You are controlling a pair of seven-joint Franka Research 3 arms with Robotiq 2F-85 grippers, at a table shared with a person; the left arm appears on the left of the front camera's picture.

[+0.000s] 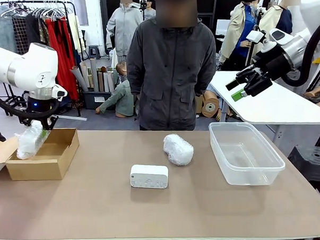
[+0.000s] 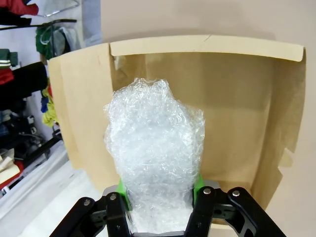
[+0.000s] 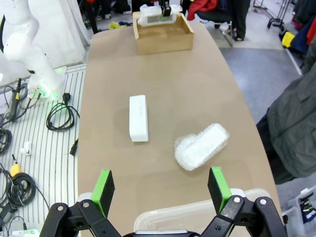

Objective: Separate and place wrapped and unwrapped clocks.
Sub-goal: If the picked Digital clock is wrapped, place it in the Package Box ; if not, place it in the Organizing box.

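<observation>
a: where does your load sit?
b: your left gripper (image 1: 36, 127) is clamped on one wrapped clock (image 1: 29, 140), its long axis hanging down, the cardboard box (image 1: 50, 163) open directly beneath it.
a: and your other arm?
b: your right gripper (image 1: 234, 90) hangs with fingers spread, high over the clear tub (image 1: 219, 149). the bare clock (image 1: 148, 176) and the second wrapped clock (image 1: 178, 149) lie mid-table.

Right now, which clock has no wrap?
The white clock mid-table. One wrapped clock lies near it; the left gripper holds the other wrapped clock.
</observation>
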